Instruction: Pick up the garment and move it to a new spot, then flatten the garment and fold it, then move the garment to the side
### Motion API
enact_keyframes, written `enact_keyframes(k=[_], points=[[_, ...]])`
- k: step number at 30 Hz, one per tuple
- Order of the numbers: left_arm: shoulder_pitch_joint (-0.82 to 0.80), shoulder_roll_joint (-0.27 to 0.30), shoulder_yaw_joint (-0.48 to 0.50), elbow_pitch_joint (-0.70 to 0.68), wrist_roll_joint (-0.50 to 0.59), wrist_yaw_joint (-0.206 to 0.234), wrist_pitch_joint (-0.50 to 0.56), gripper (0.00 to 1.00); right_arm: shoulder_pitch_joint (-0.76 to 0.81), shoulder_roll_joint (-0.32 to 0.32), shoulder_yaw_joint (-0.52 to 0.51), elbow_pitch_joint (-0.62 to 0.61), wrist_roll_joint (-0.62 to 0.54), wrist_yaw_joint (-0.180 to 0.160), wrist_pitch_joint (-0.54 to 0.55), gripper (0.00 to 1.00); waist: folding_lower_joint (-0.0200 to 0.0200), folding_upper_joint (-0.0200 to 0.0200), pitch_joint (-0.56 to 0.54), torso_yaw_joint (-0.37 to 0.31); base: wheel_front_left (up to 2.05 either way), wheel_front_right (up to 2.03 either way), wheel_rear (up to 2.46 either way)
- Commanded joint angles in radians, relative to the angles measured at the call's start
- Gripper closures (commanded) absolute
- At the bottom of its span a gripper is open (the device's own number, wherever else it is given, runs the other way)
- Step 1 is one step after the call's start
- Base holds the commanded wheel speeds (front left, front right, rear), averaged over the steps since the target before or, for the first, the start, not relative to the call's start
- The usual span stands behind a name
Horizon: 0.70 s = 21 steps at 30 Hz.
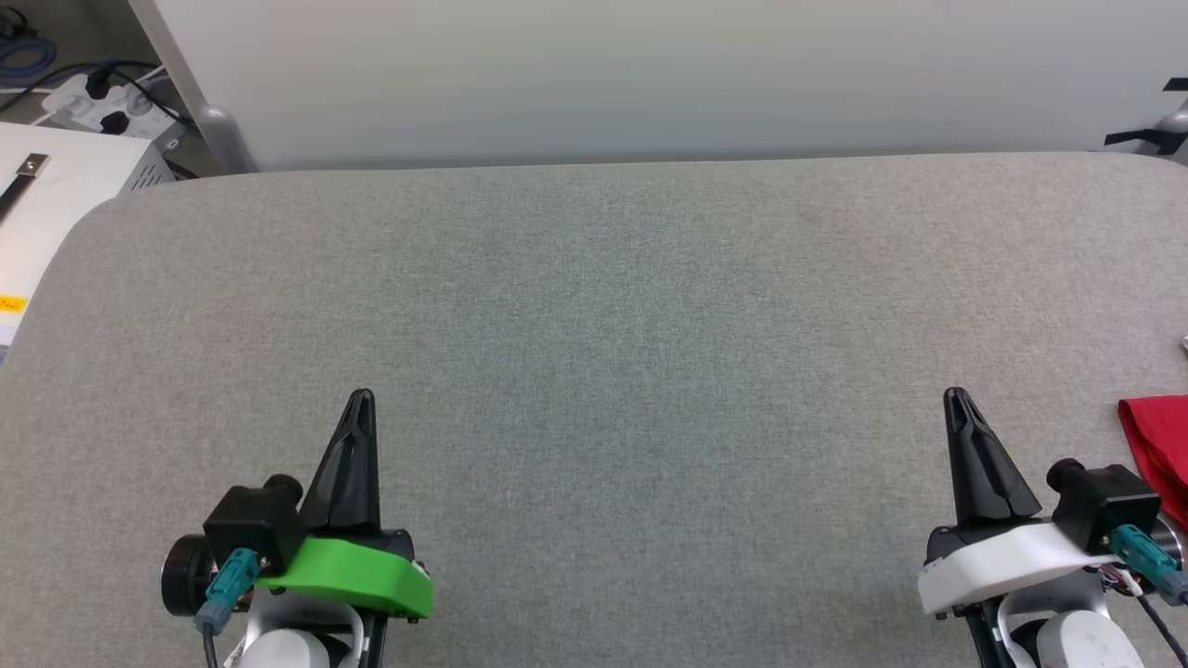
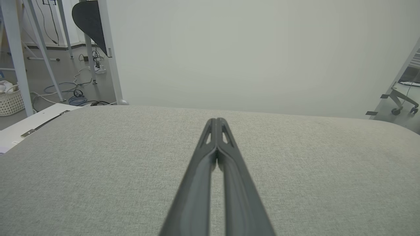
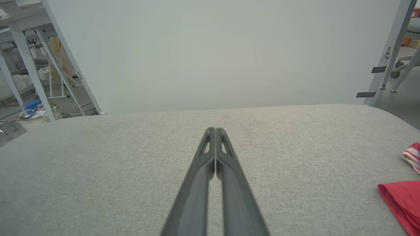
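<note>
At the right edge of the counter (image 1: 594, 306), toward its near corner: the garment (image 1: 1158, 450), with one red doubled lobe in frame and a red-and-white striped trim (image 3: 414, 156) just beyond it. Judged light, limp, grippy knit that will drape and stretch, so pinch a doubled edge or hem, preferably at two points. The counter is covered in matte grey woven cloth with rounded corners, which will likely drag on fabric. The left claw (image 1: 361, 397) and right claw (image 1: 954, 395) have long dark tapered fingers pressed together, holding nothing, both apart from the garment.

Grey fabric table (image 1: 594, 306) bears the garment (image 1: 1158, 450) at its right edge.
</note>
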Motion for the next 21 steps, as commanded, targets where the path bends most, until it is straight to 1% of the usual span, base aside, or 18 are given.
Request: enact_keyframes(k=[1,21], points=[[0.004,-0.001,0.001,-0.004,0.011,0.005,0.006,1.00,0.005,0.002,-0.001,-0.007,-0.013,0.000,0.006,1.00,0.0001,0.0000,-0.001,0.000,0.00,0.00,0.00],[0.009,-0.001,0.003,-0.014,0.040,0.022,0.046,1.00,0.011,0.004,-0.003,-0.022,-0.045,0.000,0.045,1.00,0.0001,0.0000,-0.016,0.003,0.00,0.00,0.00]])
